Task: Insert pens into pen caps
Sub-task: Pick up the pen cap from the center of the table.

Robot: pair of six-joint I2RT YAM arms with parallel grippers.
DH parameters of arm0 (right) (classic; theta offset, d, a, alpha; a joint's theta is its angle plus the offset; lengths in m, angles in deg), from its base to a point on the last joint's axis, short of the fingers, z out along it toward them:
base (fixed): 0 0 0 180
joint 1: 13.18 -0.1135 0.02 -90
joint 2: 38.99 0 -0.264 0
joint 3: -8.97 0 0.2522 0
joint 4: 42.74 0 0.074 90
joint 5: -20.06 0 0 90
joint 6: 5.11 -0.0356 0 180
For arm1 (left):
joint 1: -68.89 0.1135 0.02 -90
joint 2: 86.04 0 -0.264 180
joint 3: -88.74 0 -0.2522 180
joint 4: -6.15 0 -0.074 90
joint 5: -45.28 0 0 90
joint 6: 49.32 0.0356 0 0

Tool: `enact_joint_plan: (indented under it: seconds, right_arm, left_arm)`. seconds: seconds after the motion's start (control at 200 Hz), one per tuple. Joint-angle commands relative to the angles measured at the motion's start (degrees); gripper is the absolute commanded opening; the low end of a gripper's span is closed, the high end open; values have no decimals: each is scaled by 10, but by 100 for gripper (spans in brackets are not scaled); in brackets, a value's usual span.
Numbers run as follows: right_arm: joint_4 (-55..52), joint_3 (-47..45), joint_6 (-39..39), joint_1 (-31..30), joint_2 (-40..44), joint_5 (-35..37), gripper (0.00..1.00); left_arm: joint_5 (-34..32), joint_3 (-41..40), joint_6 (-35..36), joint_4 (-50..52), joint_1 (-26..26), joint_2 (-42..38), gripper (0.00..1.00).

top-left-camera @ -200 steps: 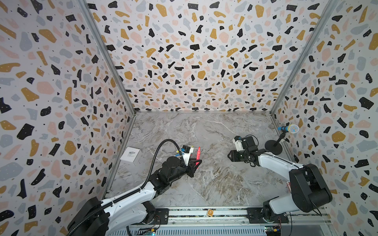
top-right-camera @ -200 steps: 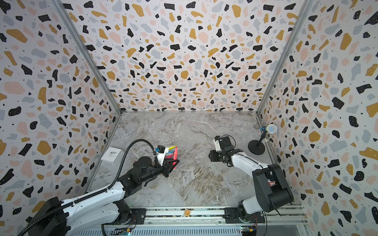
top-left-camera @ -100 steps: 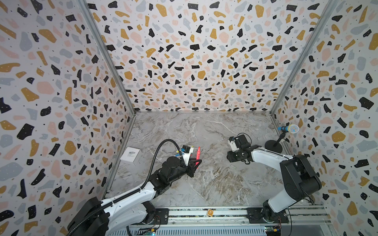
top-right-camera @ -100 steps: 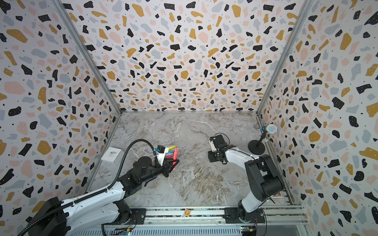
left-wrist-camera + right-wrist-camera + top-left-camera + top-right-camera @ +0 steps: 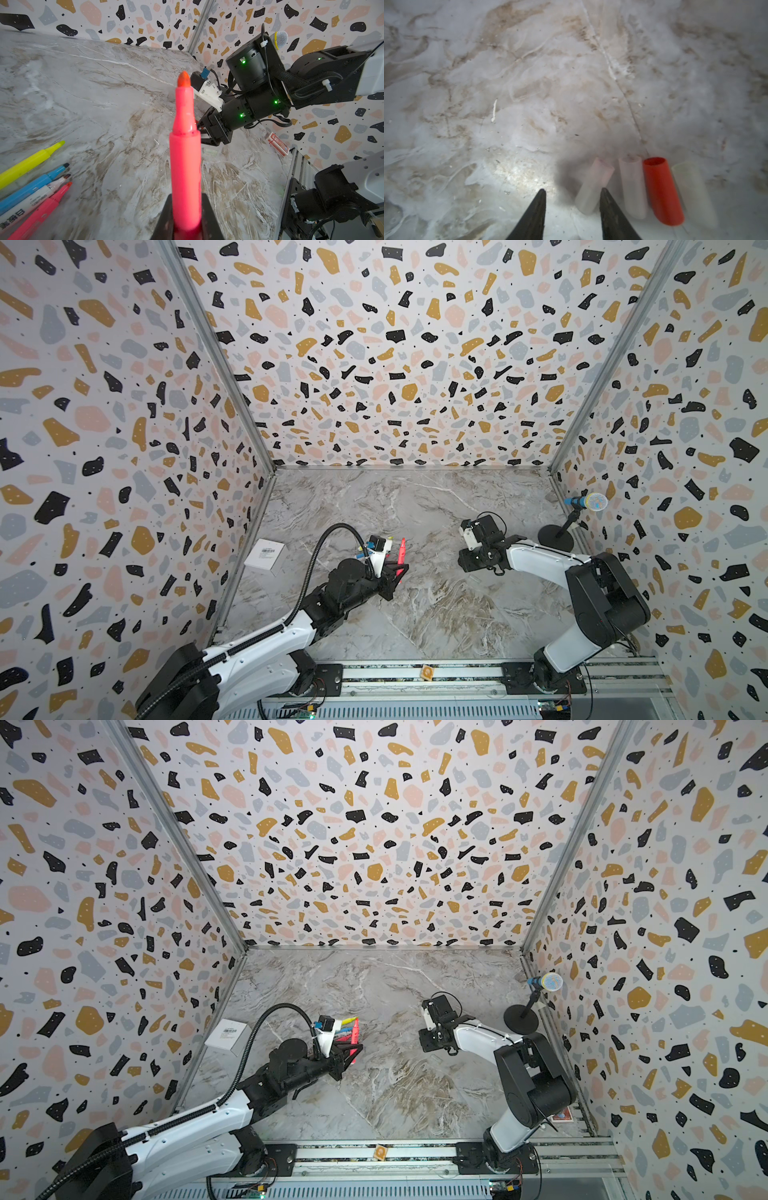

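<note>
My left gripper (image 5: 187, 220) is shut on a bright pink pen (image 5: 185, 158), whose bare tip points upward. In both top views the held pink pen (image 5: 401, 551) (image 5: 354, 1036) stands up above the left gripper (image 5: 395, 572) (image 5: 351, 1052). A yellow pen (image 5: 31, 162), a light blue pen (image 5: 31, 187), a white pen (image 5: 27, 205) and a second pink pen (image 5: 39, 214) lie side by side on the table. My right gripper (image 5: 573, 190) hangs open just above the pen caps. One end of a clear pinkish cap (image 5: 593, 185) lies just inside one finger. Beside it lie another clear cap (image 5: 632, 185), a red-orange cap (image 5: 661, 189) and a pale cap (image 5: 691, 187).
A white box (image 5: 266, 553) sits by the left wall. A microphone (image 5: 586, 502) on a round-based stand (image 5: 555, 537) stands at the right wall. A red card box (image 5: 278, 144) lies near the right arm's base. The arms' rail (image 5: 415, 672) runs along the front edge.
The right arm has swung a little to the left and its jaws have narrowed slightly. The left arm has stayed put with the pink pen.
</note>
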Motion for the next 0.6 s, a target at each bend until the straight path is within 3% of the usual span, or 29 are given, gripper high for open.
enact_joint_plan:
  seconds: [0.0, 0.2, 0.375, 0.591]
  right_arm:
    - [4, -11, -20, -8, 8, -31, 42]
    - [29, -8, -31, -19, 17, -84, 42]
    - [12, 25, -17, -15, 15, -29, 42]
    - [11, 57, 3, 15, -25, -26, 45]
  left_arm:
    - [-4, -5, 13, -10, 0, -10, 0]
    - [-7, -3, 16, -6, 2, -11, 0]
    - [-8, -3, 16, -3, 1, -14, 0]
    - [-12, -9, 14, -3, 2, -22, 0]
